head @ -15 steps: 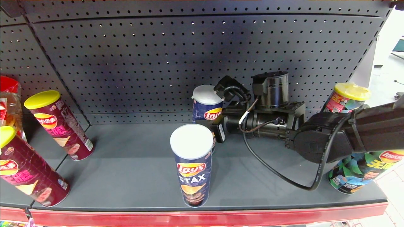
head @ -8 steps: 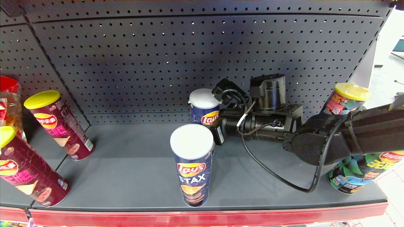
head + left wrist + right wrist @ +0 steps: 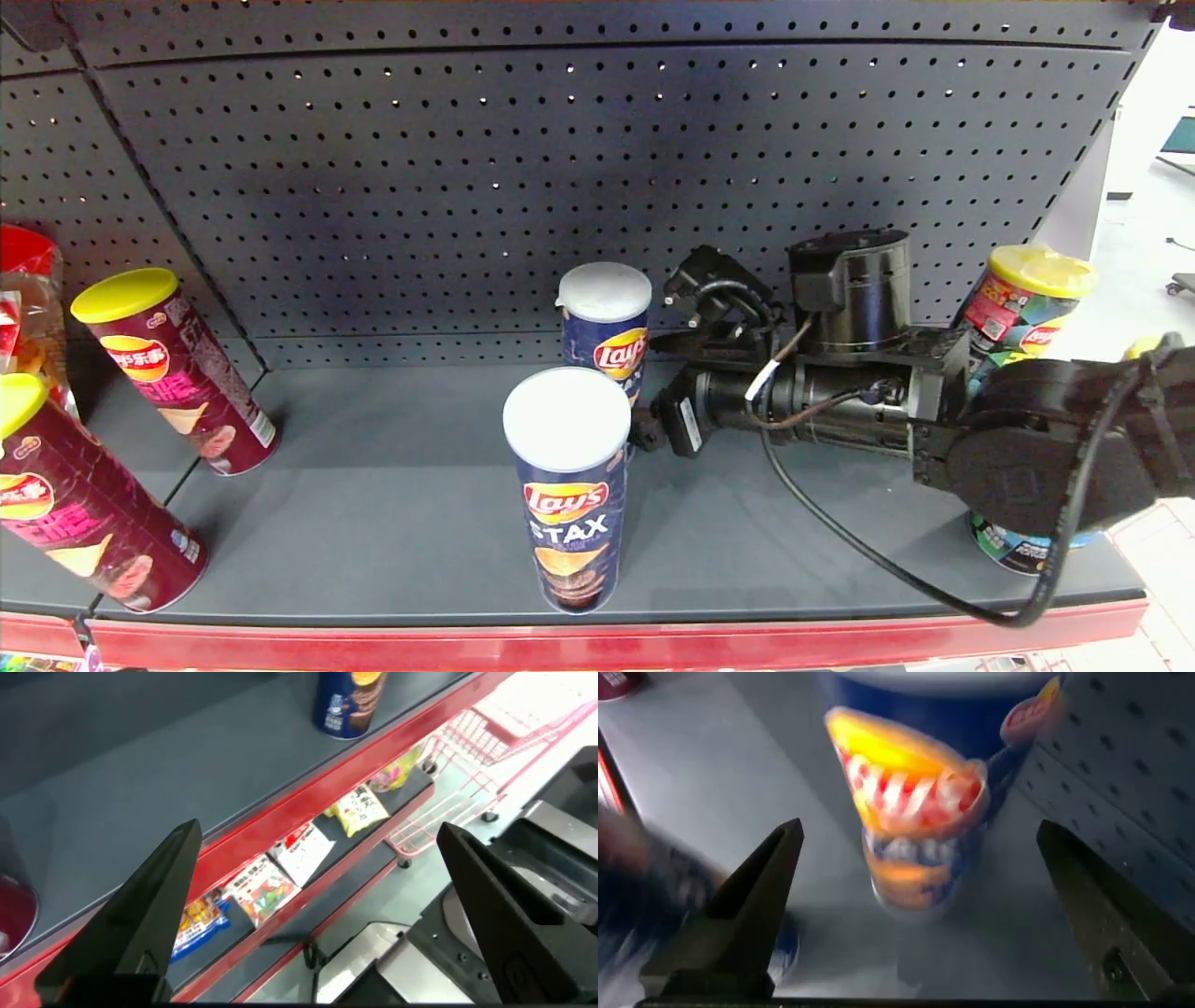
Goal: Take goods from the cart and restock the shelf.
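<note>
Partly done, seemingly: rear can point(image 3: 605, 327) upright on the shelf point(image 3: 373, 485) behind the front can point(image 3: 568, 476), right gripper point(image 3: 920, 835) wide open and empty just beside it, left gripper point(image 3: 318, 840) likewise open, empty, with more probably to fetch from the cart point(image 3: 486, 728).

Grey shelf point(image 3: 392, 485) with blue cans point(image 3: 569, 485) mid-shelf, maroon cans point(image 3: 177, 373) left, colourful cans point(image 3: 1027, 289) right.

Logo print on front blue can point(image 3: 569, 504), rear blue can point(image 3: 608, 342).
</note>
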Tool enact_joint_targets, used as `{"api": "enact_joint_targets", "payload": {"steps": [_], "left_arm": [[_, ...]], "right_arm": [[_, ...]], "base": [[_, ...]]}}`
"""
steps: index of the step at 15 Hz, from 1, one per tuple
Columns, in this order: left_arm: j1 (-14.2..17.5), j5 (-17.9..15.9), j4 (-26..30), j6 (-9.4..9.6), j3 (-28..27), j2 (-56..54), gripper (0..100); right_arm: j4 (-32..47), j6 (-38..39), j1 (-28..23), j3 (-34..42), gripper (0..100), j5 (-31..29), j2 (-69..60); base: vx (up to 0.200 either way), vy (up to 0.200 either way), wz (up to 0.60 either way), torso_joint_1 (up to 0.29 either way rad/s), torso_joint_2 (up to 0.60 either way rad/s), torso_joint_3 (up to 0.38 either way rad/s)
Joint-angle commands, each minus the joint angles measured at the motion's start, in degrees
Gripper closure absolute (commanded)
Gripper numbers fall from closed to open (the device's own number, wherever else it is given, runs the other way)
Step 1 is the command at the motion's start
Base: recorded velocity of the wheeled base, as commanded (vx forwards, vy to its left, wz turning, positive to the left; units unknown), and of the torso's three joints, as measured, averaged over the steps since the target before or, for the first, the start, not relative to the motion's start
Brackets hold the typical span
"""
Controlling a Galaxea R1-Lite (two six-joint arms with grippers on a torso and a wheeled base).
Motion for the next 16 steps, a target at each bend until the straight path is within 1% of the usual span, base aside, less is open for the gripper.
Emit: {"api": "enact_joint_targets", "payload": {"steps": [1,6,11,13,14,15,16], "left_arm": [[-0.01,0.18,-0.29,0.09,-0.67,3.87,0],[0.08,0.71,-0.47,0.00,-1.72,9.58,0],[-0.01,1.32,-0.82,0.17,-8.14,21.62,0],[-0.01,0.71,-3.63,0.17,-8.40,26.63,0],[-0.01,-0.35,-6.71,0.17,-7.87,29.71,0],[-0.01,-1.40,-8.82,0.26,-7.87,32.25,0],[-0.01,-1.66,-10.49,0.53,-8.22,35.24,0]], "right_arm": [[-0.03,-0.01,0.01,5.65,0,-1.77,-7.47],[0.14,-0.10,-0.17,17.60,0,-2.03,-20.12],[0.67,-0.10,-0.26,28.94,0,-2.03,-34.80],[0.85,-0.10,-0.34,33.42,0,-1.94,-41.66],[1.46,-0.01,-0.34,36.76,0,-1.94,-46.93],[4.27,-0.01,-0.43,38.78,0,-1.94,-51.76],[9.11,-0.01,-0.52,39.57,0,-2.03,-57.12]], "base": [[0.000,0.000,0.00,0.000,0.00,0.000],[0.000,0.000,0.00,0.000,0.00,0.000],[0.000,0.000,0.00,0.000,0.00,0.000],[0.000,0.000,0.00,0.000,0.00,0.000],[0.000,0.000,0.00,0.000,0.00,0.000],[0.000,0.000,0.00,0.000,0.00,0.000],[0.000,0.000,0.00,0.000,0.00,0.000]]}}
